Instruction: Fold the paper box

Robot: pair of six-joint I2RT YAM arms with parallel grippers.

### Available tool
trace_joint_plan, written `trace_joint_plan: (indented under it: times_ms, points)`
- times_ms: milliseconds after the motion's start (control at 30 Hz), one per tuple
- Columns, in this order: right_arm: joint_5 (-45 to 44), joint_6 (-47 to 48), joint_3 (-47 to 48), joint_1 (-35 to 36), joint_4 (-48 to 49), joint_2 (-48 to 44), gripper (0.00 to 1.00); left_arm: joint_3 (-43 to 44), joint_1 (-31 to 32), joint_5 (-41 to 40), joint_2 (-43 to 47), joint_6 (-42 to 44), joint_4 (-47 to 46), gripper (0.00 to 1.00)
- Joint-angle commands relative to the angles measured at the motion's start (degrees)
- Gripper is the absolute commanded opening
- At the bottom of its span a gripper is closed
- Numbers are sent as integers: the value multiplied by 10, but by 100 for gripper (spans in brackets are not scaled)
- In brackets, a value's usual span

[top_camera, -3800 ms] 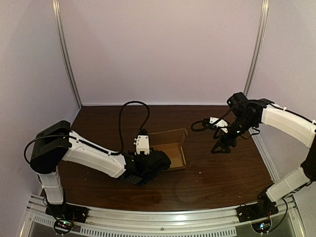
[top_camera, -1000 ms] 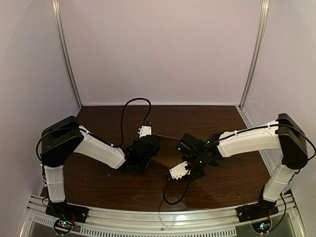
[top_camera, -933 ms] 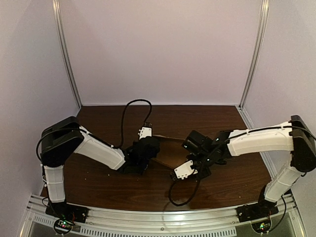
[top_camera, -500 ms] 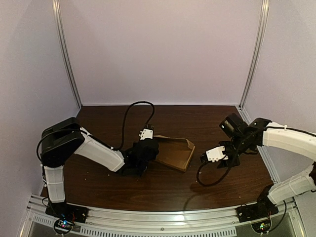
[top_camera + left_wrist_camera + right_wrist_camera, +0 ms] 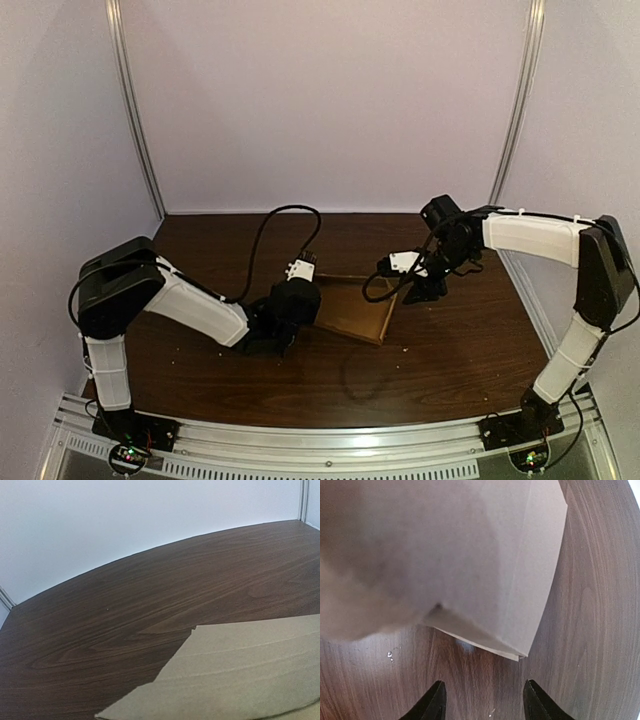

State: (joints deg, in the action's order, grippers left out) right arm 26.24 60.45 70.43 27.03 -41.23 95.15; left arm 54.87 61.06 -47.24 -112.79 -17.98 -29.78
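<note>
Right pincer (image 5: 485, 702) just beside paper box (image 5: 470, 555)

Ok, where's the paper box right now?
Top view: the paper box lies on the table, between the left gripper at its left edge and the right gripper at its right.

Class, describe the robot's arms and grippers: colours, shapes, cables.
The left arm and right arm have white shells, black joints and looping black cables, with a white block by each wrist. The right gripper has two slim black fingers.
</note>
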Motion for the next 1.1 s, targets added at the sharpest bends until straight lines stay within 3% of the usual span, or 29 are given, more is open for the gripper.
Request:
trace_joint_plan:
  times_ms: [0, 133, 433, 567, 767, 933, 1067]
  points:
    - [34, 20, 23, 4, 8, 40, 53, -3, -7, 59, -9, 32, 83, 0]
    - [33, 8, 35, 4, 41, 66, 50, 3, -12, 63, -12, 41, 81, 0]
    - [27, -23, 41, 14, 104, 104, 29, 14, -19, 72, -16, 52, 81, 0]
    - [16, -34, 26, 19, 121, 101, 26, 18, -19, 78, -17, 58, 79, 0]
    - [30, -49, 53, 20, 91, 104, 24, 29, -20, 92, -19, 68, 77, 0]
    - [-2, 14, 39, 22, 34, 94, 30, 30, -20, 103, -19, 73, 92, 0]
    - [-22, 45, -4, 21, -11, 43, 36, -17, -20, 104, -20, 67, 44, 0]
